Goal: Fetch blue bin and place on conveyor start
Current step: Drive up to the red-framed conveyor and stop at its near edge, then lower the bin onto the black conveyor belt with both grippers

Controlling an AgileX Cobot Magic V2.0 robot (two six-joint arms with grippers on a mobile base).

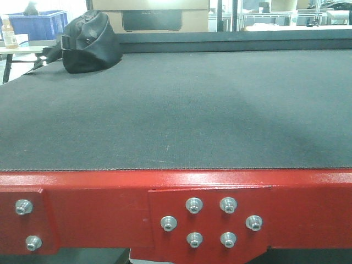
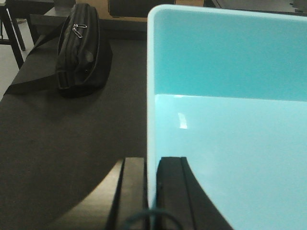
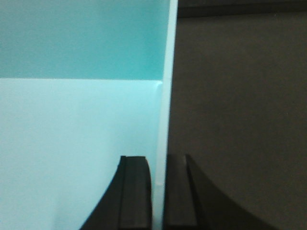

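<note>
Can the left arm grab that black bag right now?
Probably not yet. The left tool is shut on the wall of the blue bin, so it's busy. The bag lies ahead on the belt, with nothing between.

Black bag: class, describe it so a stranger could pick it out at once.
Find the wide grey belt with the red frame. At its far left corner lies the black bag, left of the pale blue bin. It alone is soft, rounded fabric with a strap and silver zip pulls; the bin and the dark blue crate behind are hard plastic.
</note>
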